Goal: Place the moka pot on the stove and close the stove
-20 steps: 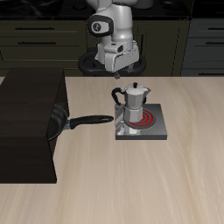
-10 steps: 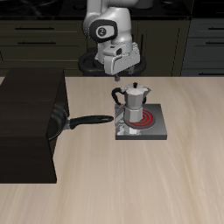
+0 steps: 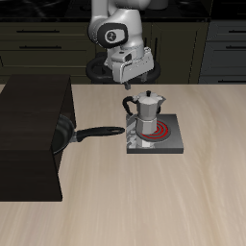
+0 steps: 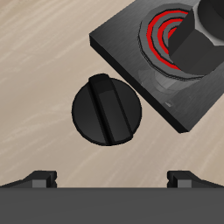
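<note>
The silver moka pot [image 3: 147, 112] stands upright on the grey stove [image 3: 173, 144], over its red glowing coil [image 3: 165, 129]. My gripper [image 3: 132, 83] hangs open and empty above the table just behind the stove, close to the pot's back side and touching nothing. In the wrist view both fingertips [image 4: 39, 178] are wide apart with the stove's round black knob [image 4: 106, 109] below and between them. That knob sits beside the edge of the stove [image 4: 140, 52]. The red coil [image 4: 166, 31] and part of the dark moka pot [image 4: 203, 31] show there too.
A large black box [image 3: 29, 135] fills one side of the table. A black frying pan [image 3: 65, 133] lies partly inside it, its long handle [image 3: 101, 132] reaching toward the stove. Dark cabinets run along the back.
The arm's upper part has drifted slightly sideways and forward. The gripper stays open above the knob, and the pot and stove have not moved.
</note>
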Robot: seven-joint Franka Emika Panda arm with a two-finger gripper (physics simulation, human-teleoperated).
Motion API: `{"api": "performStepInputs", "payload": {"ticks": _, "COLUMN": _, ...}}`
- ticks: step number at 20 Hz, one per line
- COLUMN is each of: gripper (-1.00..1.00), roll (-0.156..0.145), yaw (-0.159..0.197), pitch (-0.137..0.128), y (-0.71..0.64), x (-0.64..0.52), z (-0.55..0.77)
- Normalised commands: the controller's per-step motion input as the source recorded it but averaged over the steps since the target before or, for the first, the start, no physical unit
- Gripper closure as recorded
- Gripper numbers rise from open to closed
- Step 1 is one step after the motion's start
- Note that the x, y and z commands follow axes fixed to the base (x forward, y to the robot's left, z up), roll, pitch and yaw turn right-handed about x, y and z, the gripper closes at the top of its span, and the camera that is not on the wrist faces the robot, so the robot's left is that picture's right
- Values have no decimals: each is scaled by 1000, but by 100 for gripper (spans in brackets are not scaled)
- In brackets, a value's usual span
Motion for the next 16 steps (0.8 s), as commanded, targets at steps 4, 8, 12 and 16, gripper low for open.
{"api": "performStepInputs", "payload": {"ticks": 4, "gripper": -100, "roll": 55, "yaw": -2, "pitch": 31, "y": 33, "x": 29, "z": -103}}
{"api": "performStepInputs", "payload": {"ticks": 8, "gripper": -100, "roll": 54, "yaw": 30, "pitch": 25, "y": 48, "x": 57, "z": -7}}
{"api": "performStepInputs", "payload": {"ticks": 12, "gripper": -100, "roll": 37, "yaw": -112, "pitch": 44, "y": -40, "x": 191, "z": 359}}
{"api": "performStepInputs", "payload": {"ticks": 16, "gripper": -100, "roll": 44, "yaw": -75, "pitch": 40, "y": 47, "x": 72, "z": 244}}
